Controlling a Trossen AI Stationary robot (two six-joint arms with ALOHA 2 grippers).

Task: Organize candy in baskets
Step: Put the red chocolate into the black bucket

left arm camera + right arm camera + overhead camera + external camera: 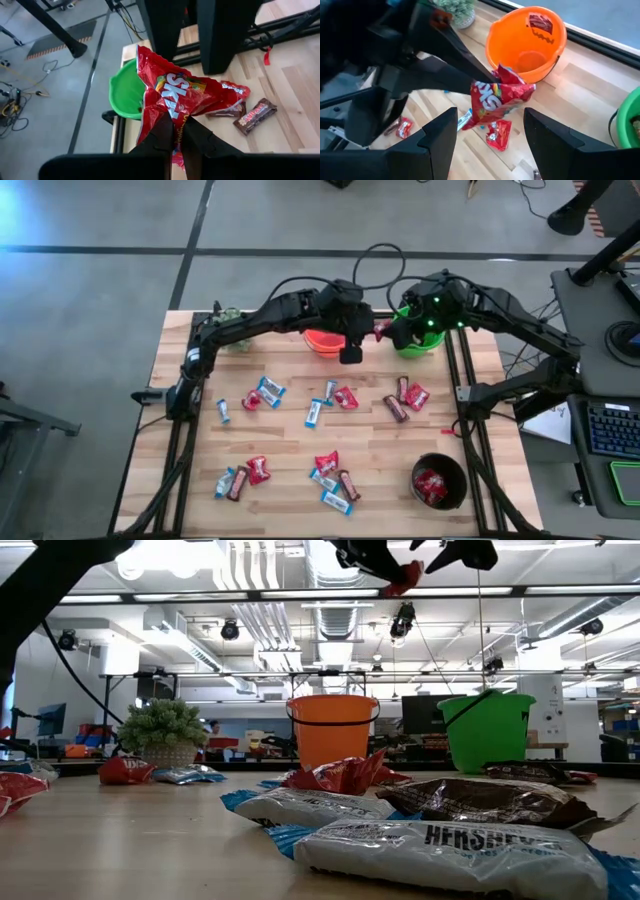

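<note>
Left gripper [172,137] clamped on red Skittles packet [175,95] beside orange basket [526,42]; right gripper [490,135] half open, empty. Thin corner pinch (crinkly wrapper) risks slipping, dropping short.

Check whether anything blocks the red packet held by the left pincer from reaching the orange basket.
Nothing visible does. The left pincer holds the red packet in the air just beside the orange basket, whose mouth is open. The open right pincer is near the packet but not between them.

Glossy crinkled red packet [185,97], matt wooden table [290,470]
</note>
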